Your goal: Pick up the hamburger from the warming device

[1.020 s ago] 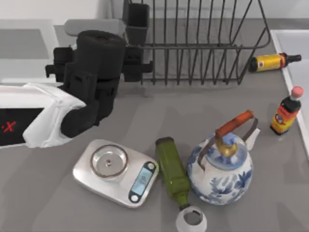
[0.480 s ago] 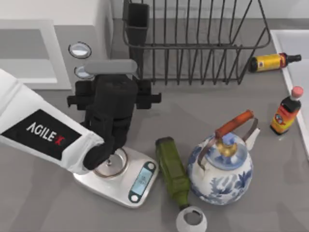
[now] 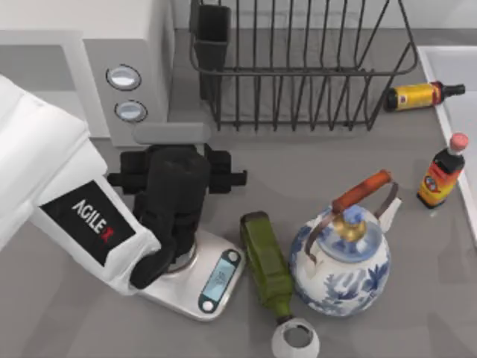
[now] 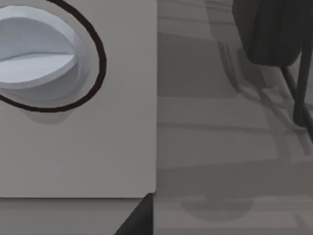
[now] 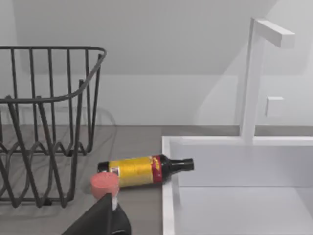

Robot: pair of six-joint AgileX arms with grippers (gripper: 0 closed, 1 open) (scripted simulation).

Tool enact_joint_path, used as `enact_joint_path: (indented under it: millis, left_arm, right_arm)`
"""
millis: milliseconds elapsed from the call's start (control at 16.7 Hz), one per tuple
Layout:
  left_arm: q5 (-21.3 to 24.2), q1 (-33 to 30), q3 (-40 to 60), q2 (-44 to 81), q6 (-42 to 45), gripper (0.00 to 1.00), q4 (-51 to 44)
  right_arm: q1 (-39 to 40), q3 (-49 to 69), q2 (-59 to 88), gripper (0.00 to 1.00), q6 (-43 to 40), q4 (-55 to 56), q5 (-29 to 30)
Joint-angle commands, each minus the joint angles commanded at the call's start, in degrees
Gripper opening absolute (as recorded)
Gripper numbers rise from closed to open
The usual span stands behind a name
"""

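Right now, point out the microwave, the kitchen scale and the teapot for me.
microwave (image 3: 119, 45): top view, white front panel above the upper dial.
kitchen scale (image 3: 219, 279): top view, display at its front corner.
teapot (image 3: 343, 268): top view, blue-and-white patterned body.

The grey table (image 3: 313, 160) carries a microwave (image 3: 123, 45) at upper left, a wire rack (image 3: 298, 67) at top centre, a scale (image 3: 212, 287), an olive bottle (image 3: 267, 265), a teapot (image 3: 343, 265) and two sauce bottles (image 3: 441, 175) at right.

Behind your left arm (image 3: 89, 216): microwave (image 3: 134, 45)
Under its wrist: scale (image 3: 212, 280)
Right of it: bottle (image 3: 266, 265), then teapot (image 3: 343, 268)
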Motion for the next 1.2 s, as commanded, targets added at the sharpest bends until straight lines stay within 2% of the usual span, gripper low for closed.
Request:
enact_joint_path:
  millis: [60,840,1200]
  left_arm:
    - [0.0,0.0,0.0,0.0,0.0,0.0,0.0]
    - [0.0,0.0,0.0,0.0,0.0,0.98,0.0]
    - [0.0,0.0,0.0,0.0,0.0,1.0,0.0]
  right_arm:
    - [0.0,0.0,0.0,1.0,0.0,0.0,0.0]
    - [0.0,0.0,0.0,1.0,0.0,0.0,0.0]
    - [0.0,0.0,0.0,1.0,0.0,0.0,0.0]
